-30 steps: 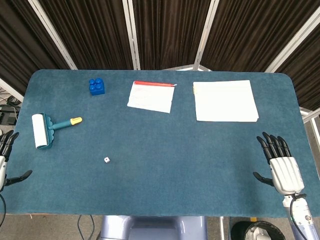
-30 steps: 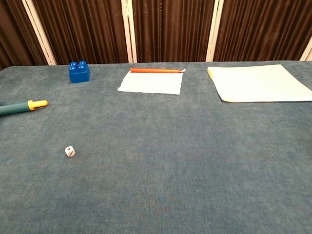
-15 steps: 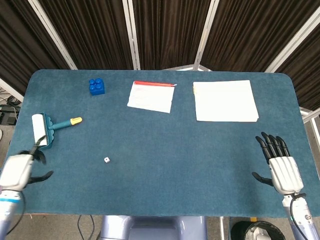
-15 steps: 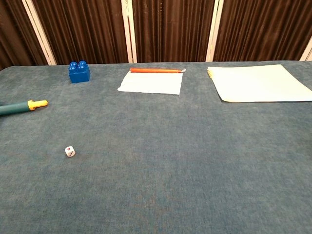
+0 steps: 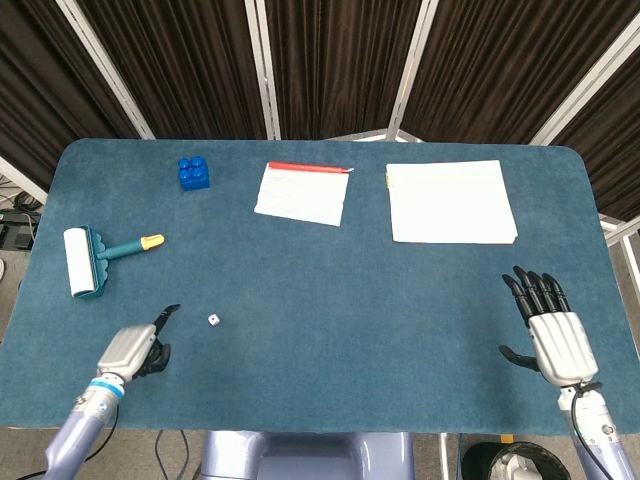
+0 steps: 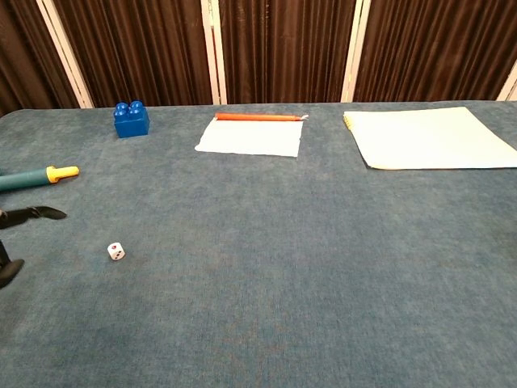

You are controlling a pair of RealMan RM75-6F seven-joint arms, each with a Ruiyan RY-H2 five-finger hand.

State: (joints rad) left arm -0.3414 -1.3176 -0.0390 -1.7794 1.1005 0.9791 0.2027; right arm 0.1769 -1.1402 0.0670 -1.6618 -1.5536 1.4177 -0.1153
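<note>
Both hands hold nothing: left hand (image 5: 131, 349), fingers apart, hovers just left of the die (image 5: 213, 319); right hand (image 5: 552, 335) hovers spread, well right of it above the worktop (image 5: 330, 300).

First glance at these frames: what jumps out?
The left robot hand over the near-left of the blue table, holding nothing, close to a small white die. Beyond it lie a lint roller at the left edge and a blue toy brick at the far left. The right robot hand hovers spread at the near-right, below a paper stack.
</note>
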